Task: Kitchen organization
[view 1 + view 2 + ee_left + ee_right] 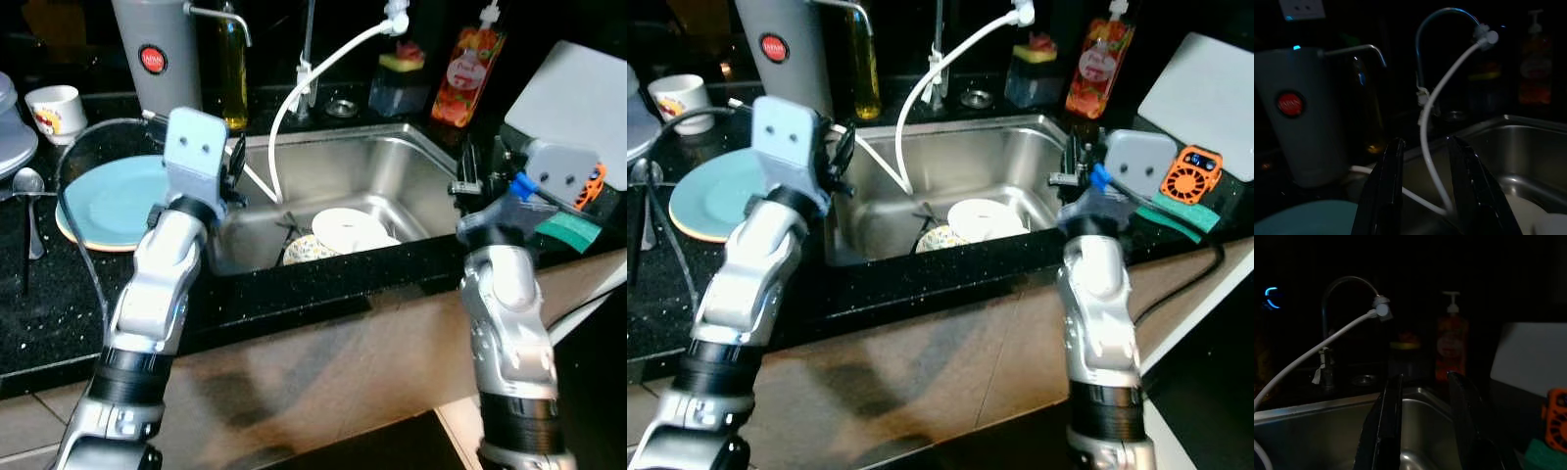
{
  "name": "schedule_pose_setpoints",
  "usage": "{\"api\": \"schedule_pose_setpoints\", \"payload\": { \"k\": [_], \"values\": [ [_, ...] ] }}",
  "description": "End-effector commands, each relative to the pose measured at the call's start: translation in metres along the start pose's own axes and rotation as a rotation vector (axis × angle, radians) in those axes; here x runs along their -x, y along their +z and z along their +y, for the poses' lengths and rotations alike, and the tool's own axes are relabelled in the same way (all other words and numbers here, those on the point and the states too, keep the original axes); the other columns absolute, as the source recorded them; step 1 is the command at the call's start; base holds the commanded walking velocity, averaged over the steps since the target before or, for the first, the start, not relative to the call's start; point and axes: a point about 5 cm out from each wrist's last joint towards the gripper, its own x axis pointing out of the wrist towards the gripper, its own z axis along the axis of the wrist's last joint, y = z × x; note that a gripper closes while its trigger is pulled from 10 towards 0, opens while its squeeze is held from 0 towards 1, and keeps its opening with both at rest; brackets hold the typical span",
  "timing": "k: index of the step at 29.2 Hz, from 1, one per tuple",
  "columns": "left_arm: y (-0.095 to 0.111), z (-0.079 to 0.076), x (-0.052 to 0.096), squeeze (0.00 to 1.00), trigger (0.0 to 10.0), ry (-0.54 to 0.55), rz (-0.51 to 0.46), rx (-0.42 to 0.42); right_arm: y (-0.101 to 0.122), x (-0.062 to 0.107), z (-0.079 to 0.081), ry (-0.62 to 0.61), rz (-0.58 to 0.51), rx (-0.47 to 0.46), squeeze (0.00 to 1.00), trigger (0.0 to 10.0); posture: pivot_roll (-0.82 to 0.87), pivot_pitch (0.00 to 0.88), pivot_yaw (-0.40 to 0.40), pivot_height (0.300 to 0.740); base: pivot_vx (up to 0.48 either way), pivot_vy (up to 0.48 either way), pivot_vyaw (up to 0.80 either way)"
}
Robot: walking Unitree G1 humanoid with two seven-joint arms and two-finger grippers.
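Fingers of the left gripper (1425,188) stand apart with nothing between them, held over the left rim of the steel sink (392,171), just beside a light blue plate (113,201) that lies on the black counter (39,313). At the sink's right rim, the right gripper (1425,423) is likewise spread and empty, its 2 black fingers pointing toward the back wall. Down in the basin lie a white plate (348,227) and, touching it on the left, a patterned bowl (309,250). A white hose (323,69) runs from the tap's spout down into the basin, passing near the left gripper. Behind the left arm stands a tall grey canister (157,49) with a red round badge, and next to it a bottle of yellow liquid (233,73). Along the back edge of the sink sit a dark holder with a yellow-green sponge (400,73) and an orange soap bottle with a pump (468,73). Far left on the counter are a white mug (57,110) and a spoon (29,201). Right of the sink, a white board (578,93) leans near a small orange fan-like device (1190,171) and a green cloth (568,230).
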Motion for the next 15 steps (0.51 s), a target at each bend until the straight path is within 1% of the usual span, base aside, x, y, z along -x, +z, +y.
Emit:
{"api": "schedule_pose_setpoints", "payload": {
  "k": [1,2,3,5,7,8,9,10,11,12,13,14,15],
  "values": [
    [-0.001,-0.003,0.002,0.00,10.0,-0.009,0.008,0.018,0.003,0.002,-0.001,-0.007,-0.004,-0.017,0.00,10.0,0.05,0.000,-0.026,0.740,0.000,0.000,0.00],
    [-0.003,-0.011,0.005,0.00,10.0,-0.012,0.011,0.034,0.000,0.004,0.002,-0.014,0.014,-0.061,0.00,10.0,0.05,0.000,-0.026,0.740,0.000,0.000,0.00],
    [-0.003,-0.011,0.005,0.00,10.0,-0.012,0.011,0.034,0.000,0.004,0.002,-0.014,0.014,-0.061,0.00,10.0,0.05,0.000,-0.026,0.740,0.000,0.000,0.00],
    [-0.002,-0.017,0.005,0.00,10.0,-0.011,0.003,0.051,-0.001,0.005,0.007,-0.009,0.013,-0.081,0.00,10.0,0.05,0.000,-0.032,0.740,0.000,0.000,0.00],
    [0.004,-0.027,0.006,0.00,10.0,-0.048,-0.037,0.028,-0.001,0.006,0.008,-0.009,0.013,-0.094,0.00,10.0,0.05,0.000,-0.032,0.740,0.000,0.000,0.00],
    [0.009,-0.033,0.008,0.00,10.0,-0.090,-0.070,0.003,-0.001,0.007,0.008,-0.015,0.013,-0.089,0.00,10.0,0.05,0.000,-0.036,0.740,0.000,0.000,0.00],
    [0.009,-0.033,0.008,0.00,10.0,-0.090,-0.070,0.003,-0.001,0.007,0.008,-0.015,0.013,-0.089,0.00,10.0,0.05,0.000,-0.036,0.740,0.000,0.000,0.00],
    [0.016,-0.041,0.012,0.00,10.0,-0.161,-0.108,-0.003,-0.001,0.009,0.004,-0.036,0.003,-0.057,0.00,10.0,0.05,0.000,-0.039,0.740,0.000,0.000,0.00],
    [0.021,-0.049,0.018,0.00,10.0,-0.242,-0.131,0.014,0.001,0.010,0.000,-0.058,-0.015,0.006,0.00,10.0,0.05,0.000,-0.041,0.740,0.000,0.000,0.00],
    [0.025,-0.057,0.026,0.00,10.0,-0.345,-0.122,0.094,0.004,0.014,-0.008,-0.100,-0.046,0.136,0.00,10.0,0.05,0.000,-0.045,0.740,0.000,0.000,0.00],
    [0.025,-0.057,0.026,0.00,10.0,-0.345,-0.122,0.094,0.004,0.014,-0.008,-0.100,-0.046,0.136,0.00,10.0,0.05,0.000,-0.045,0.740,0.000,0.000,0.00],
    [0.026,-0.064,0.034,0.00,10.0,-0.442,-0.103,0.163,0.006,0.017,-0.016,-0.136,-0.076,0.234,0.00,10.0,0.05,0.000,-0.045,0.740,0.000,0.000,0.00],
    [0.020,-0.068,0.050,0.00,10.0,-0.573,-0.041,0.232,0.008,0.026,-0.031,-0.207,-0.089,0.355,0.00,10.0,0.04,0.003,-0.042,0.740,0.000,0.000,0.00]
  ]
}}
